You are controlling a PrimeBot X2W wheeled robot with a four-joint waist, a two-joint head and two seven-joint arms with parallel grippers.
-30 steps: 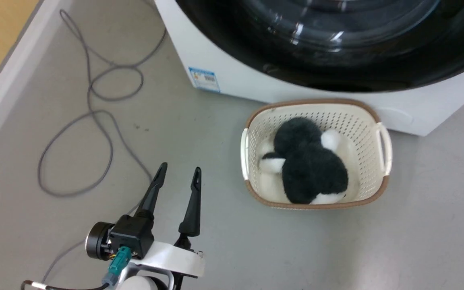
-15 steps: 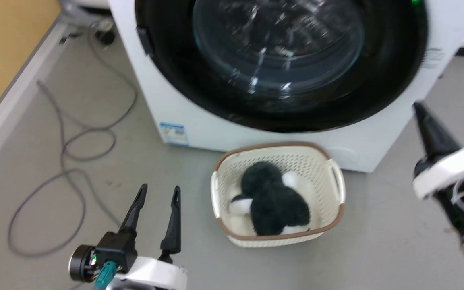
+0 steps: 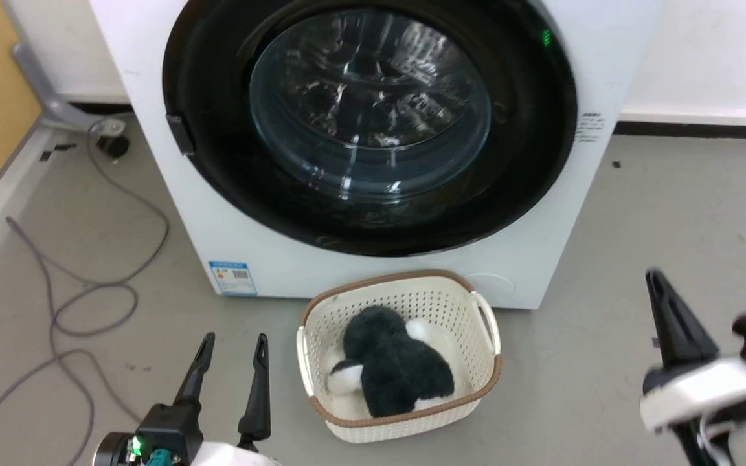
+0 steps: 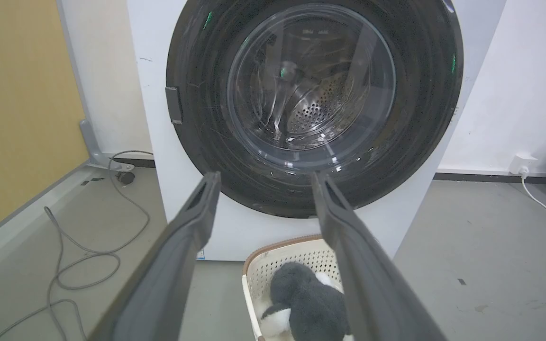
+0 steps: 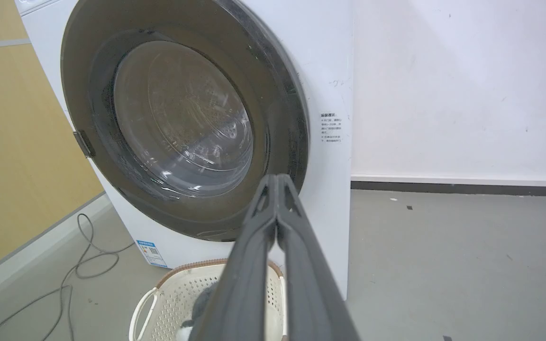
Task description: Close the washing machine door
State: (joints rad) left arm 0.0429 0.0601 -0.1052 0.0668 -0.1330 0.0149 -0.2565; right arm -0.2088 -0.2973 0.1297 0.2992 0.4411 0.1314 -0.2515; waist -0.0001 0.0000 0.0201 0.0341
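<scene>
I see the glossy black round door (image 3: 370, 103) flush on the white box washing machine (image 3: 269, 259); left gripper (image 3: 235, 338) spread, empty; right gripper (image 5: 277, 179) pinched together, empty.

A cream basket (image 3: 399, 279) stands on the floor (image 3: 638, 213) just before the washing machine (image 3: 172, 213), below its closed door (image 3: 217, 162), blocking a low, straight-on reach. To the basket's right the floor lies open to the back wall, while a grey cable (image 3: 114, 283) loops near its left edge.
</scene>
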